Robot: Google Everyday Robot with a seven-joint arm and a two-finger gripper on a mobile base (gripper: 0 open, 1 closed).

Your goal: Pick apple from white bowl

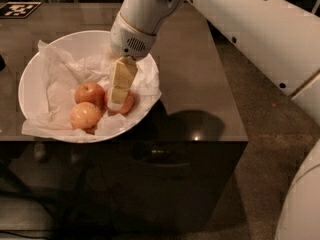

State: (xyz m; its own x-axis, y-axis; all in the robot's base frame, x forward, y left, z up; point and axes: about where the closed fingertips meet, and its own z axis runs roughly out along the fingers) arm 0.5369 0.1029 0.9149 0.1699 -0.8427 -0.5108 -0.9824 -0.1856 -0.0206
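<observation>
The white bowl (35, 69), wide and lined with crumpled white paper, stands on the dark table at the left. Three apples lie in its near right part. The red-orange apple (129, 104) is the rightmost one and is partly hidden. My gripper (118, 102) reaches down from the white arm above and sits right at this apple, covering its left and middle. A duller red apple (89, 93) lies just to the left. A paler yellow-pink apple (84, 116) lies in front of that one.
The dark table (195, 69) ends at a front edge just below the bowl and a right edge near the floor. The bowl overhangs close to the front edge. A black-and-white marker tag (19, 9) lies at the table's far left corner. My white arm (260, 39) crosses the upper right.
</observation>
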